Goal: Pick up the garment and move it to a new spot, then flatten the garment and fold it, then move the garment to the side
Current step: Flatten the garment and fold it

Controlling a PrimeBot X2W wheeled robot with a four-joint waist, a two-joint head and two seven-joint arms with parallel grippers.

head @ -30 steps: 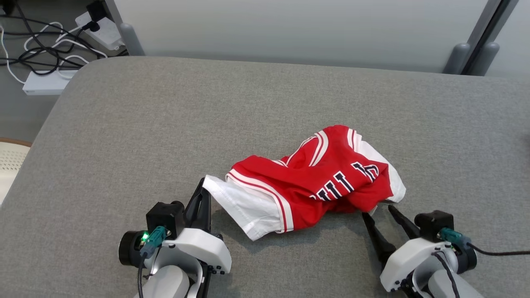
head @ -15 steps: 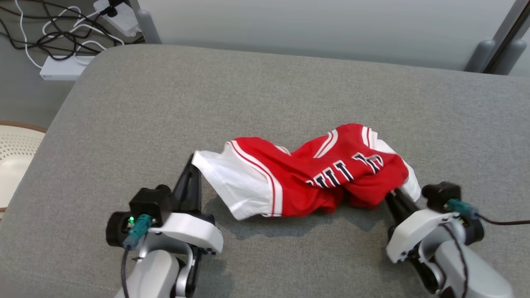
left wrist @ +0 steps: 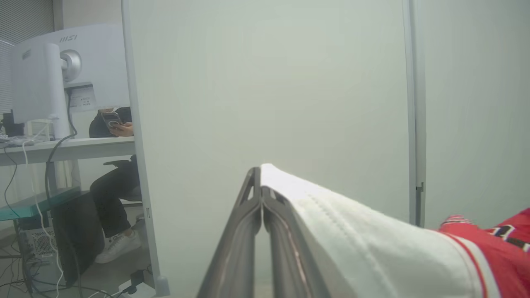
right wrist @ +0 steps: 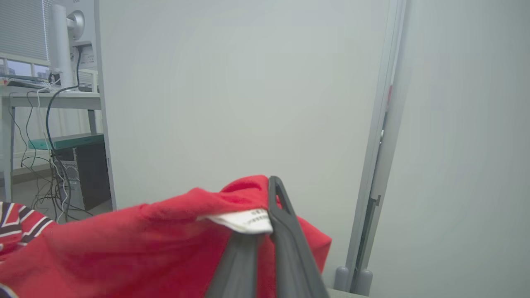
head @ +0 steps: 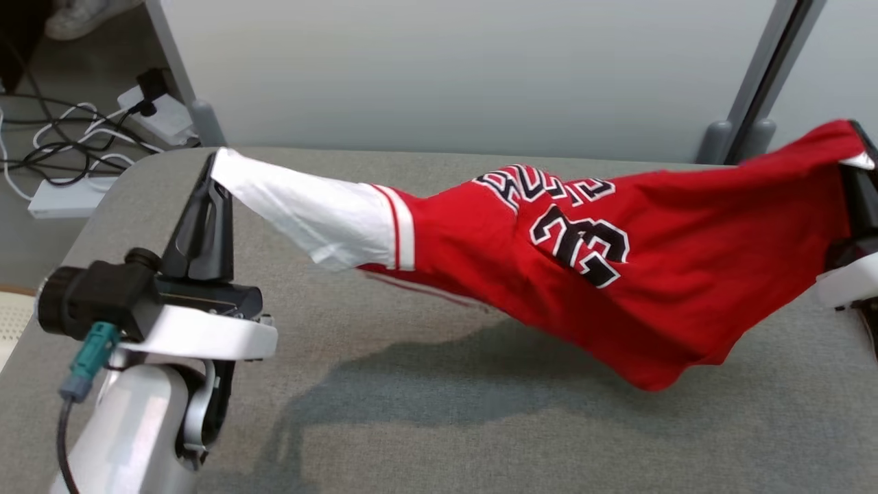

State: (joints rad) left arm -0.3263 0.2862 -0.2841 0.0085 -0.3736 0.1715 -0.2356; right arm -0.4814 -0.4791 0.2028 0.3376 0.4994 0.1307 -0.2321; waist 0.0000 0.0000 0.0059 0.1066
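Two end effectors hold a red garment (head: pixel 617 274) stretched between them in the air above a grey bench (head: pixel 411 439).

In the head view, the left end effector (head: pixel 213 163) is at the left. Its dark fingers point up, closed together on the end of the garment's white sleeve. The left wrist view shows the left end effector (left wrist: pixel 261 178) with its fingers pressed shut and the white cloth of the garment (left wrist: pixel 372 236) pinched at the tips, trailing off to the right into red fabric.

At the far right edge of the head view, the right end effector (head: pixel 856 137) grips a red edge of the garment. The right wrist view shows the right end effector (right wrist: pixel 269 194) clamped on the garment (right wrist: pixel 124 244) at a small white label, with red cloth bunched around the fingers.

The garment sags in the middle, with dark, white-edged lettering and digits facing up. Its lowest fold hangs near the bench towards the right, and I cannot tell whether it touches. A soft shadow (head: pixel 384 384) lies on the bench below it.

Behind the bench stands a pale partition (head: pixel 446 68). On the floor at the upper left lie a white power strip (head: pixel 65 200) and tangled cables (head: pixel 48 147).

In the left wrist view, a person (left wrist: pixel 112 174) sits beyond the partition, holding a phone, beside a white monitor (left wrist: pixel 39 78).
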